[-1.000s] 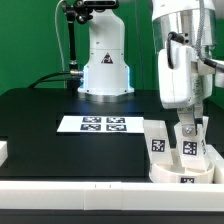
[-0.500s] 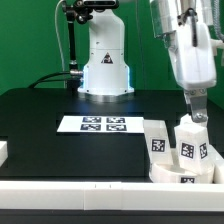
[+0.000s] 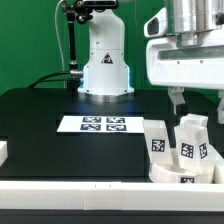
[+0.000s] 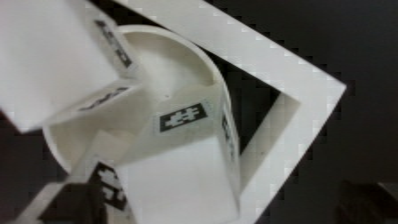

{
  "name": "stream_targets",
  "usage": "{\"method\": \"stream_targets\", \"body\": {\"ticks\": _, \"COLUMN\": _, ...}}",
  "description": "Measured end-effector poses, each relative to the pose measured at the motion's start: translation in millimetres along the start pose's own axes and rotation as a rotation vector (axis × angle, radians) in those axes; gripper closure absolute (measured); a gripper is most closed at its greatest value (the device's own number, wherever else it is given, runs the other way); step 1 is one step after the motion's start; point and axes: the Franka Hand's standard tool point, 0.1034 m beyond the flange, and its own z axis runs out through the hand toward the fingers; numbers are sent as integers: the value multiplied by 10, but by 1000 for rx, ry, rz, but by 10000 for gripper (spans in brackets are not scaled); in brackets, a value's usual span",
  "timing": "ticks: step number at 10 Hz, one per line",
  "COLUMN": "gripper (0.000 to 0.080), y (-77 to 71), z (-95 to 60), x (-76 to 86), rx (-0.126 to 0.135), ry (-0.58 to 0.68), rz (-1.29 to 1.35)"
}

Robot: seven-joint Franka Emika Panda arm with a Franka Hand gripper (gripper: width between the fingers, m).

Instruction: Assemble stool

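Three legs (image 3: 158, 137) (image 3: 188, 140) stand upright on the round seat (image 3: 180, 172), seemingly already fitted, all just below the end effector (image 3: 198, 101), which hangs above them holding nothing. It is wide open; the fingers can be seen in the exterior view. Seat sits in the corner made by the white border rails (image 4: 294, 75) on the black table (image 3: 40, 110). The third leg is visible behind the other two, so likely no leg left. Marker board (image 3: 97, 124) lies well off to the side.

claw (image 3: 196, 100) risen off upright leg (image 3: 190, 142) | apparently released, empty
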Motion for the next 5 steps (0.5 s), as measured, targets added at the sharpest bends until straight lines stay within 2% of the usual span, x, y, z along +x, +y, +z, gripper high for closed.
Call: {"method": "stream_targets", "body": {"ticks": 5, "gripper": 151, "y": 19, "z": 7, "x": 24, "rx": -1, "ry": 3, "rz": -284}}
